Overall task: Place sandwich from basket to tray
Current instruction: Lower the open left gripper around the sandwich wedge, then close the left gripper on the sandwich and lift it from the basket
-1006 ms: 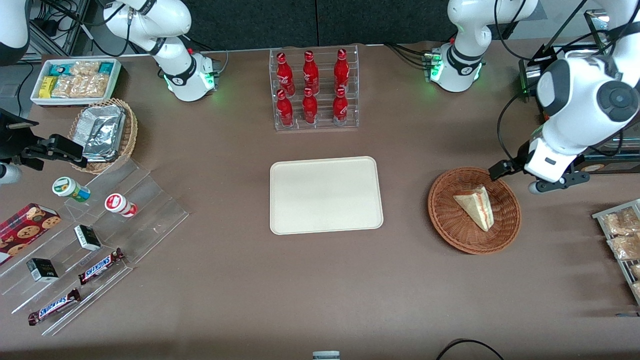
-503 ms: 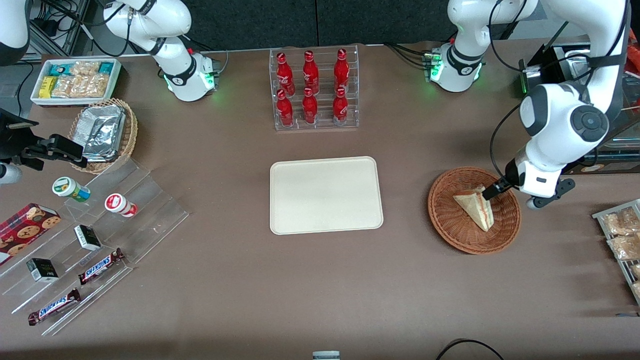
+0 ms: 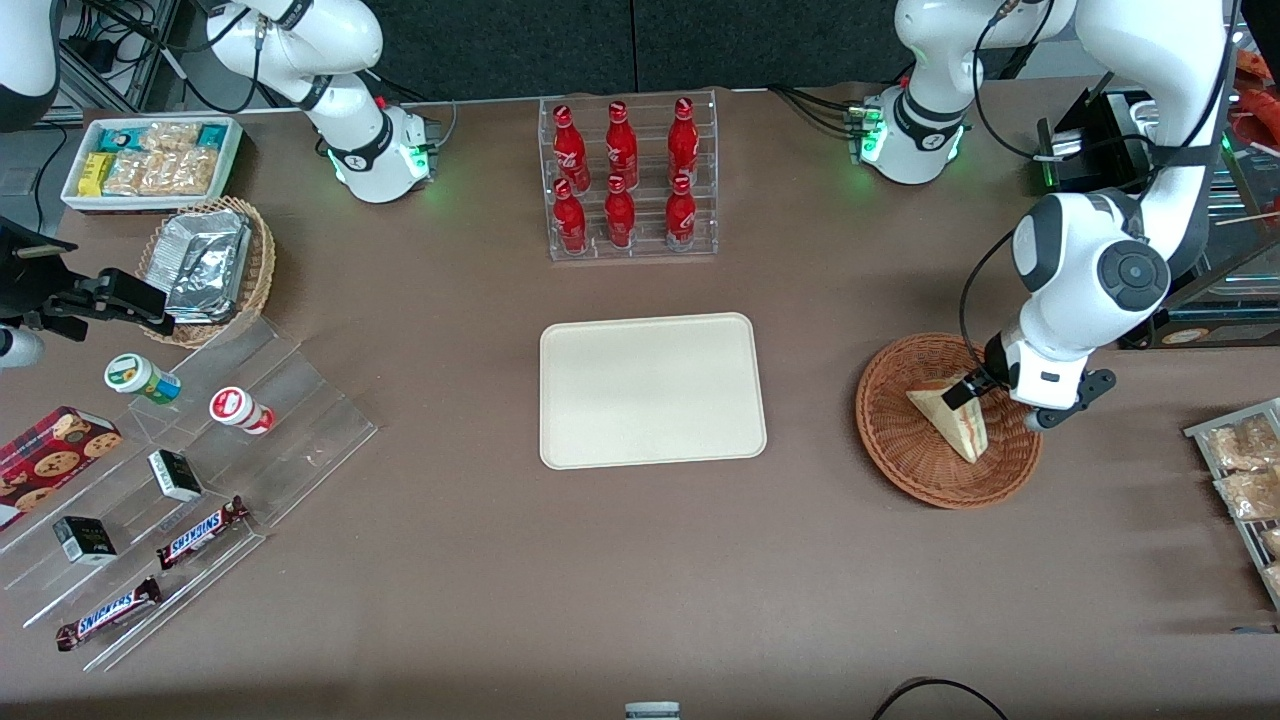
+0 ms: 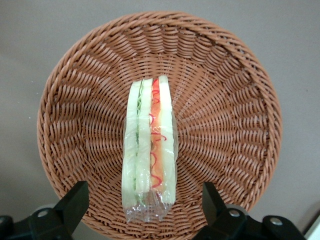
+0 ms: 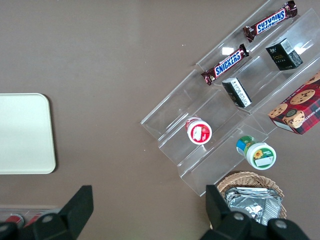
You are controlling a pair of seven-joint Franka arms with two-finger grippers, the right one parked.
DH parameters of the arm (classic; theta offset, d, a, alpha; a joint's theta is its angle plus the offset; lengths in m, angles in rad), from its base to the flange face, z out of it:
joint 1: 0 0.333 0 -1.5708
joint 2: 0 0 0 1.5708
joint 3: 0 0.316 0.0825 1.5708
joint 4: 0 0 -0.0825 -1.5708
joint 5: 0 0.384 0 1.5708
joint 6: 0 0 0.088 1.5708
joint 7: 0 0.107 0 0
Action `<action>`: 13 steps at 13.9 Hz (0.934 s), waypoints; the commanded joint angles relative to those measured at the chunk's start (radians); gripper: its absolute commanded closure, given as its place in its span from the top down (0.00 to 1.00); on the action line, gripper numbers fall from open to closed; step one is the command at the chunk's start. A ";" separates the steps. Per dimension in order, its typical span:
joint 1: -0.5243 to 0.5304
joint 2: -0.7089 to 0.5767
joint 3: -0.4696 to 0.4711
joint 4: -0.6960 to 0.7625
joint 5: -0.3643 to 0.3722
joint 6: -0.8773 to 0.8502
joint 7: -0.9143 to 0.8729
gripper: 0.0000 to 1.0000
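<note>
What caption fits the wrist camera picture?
Open gripper poised above the sandwich lying in the basket.

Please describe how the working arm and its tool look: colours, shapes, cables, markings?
The working arm has glossy white rounded shells with dark grey round joint caps; black cables run along it, and its base glows green. Its tool has two black, blocky fingers, spread open above the sandwich.

The working arm is glossy white with rounded shells, a dark grey circular joint cap just above the claw (image 3: 962, 391) and black cables looped alongside. The claw has black fingers (image 4: 75, 202). Its base on the tabletop (image 3: 800, 560) glows green.
</note>
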State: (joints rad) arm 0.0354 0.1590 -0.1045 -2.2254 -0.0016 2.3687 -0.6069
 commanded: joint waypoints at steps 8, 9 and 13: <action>-0.006 0.077 0.002 -0.013 0.019 0.069 -0.065 0.62; -0.006 0.077 0.002 -0.016 0.019 0.067 -0.091 0.27; -0.006 0.096 -0.001 -0.003 0.019 0.046 -0.103 0.00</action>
State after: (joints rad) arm 0.0351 0.2466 -0.1046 -2.2284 -0.0013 2.4169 -0.6757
